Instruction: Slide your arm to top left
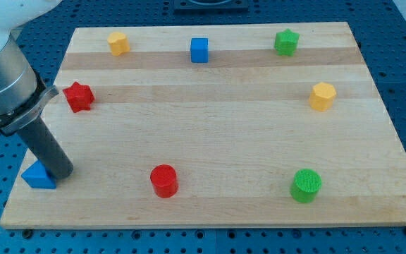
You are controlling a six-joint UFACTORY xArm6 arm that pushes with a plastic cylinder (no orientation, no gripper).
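Observation:
My tip [62,173] rests on the wooden board [217,127] at the view's lower left, right against the blue triangular block [38,176]. The dark rod rises up and to the left to the grey arm body [2,81]. A red star block [78,97] lies above the tip near the left edge. A yellow heart-shaped block [118,43] sits at the top left.
A blue cube [199,50] sits at top centre and a green star block [286,42] at top right. A yellow hexagonal block [323,96] lies at the right, a red cylinder [164,180] at bottom centre, a green cylinder [306,185] at bottom right.

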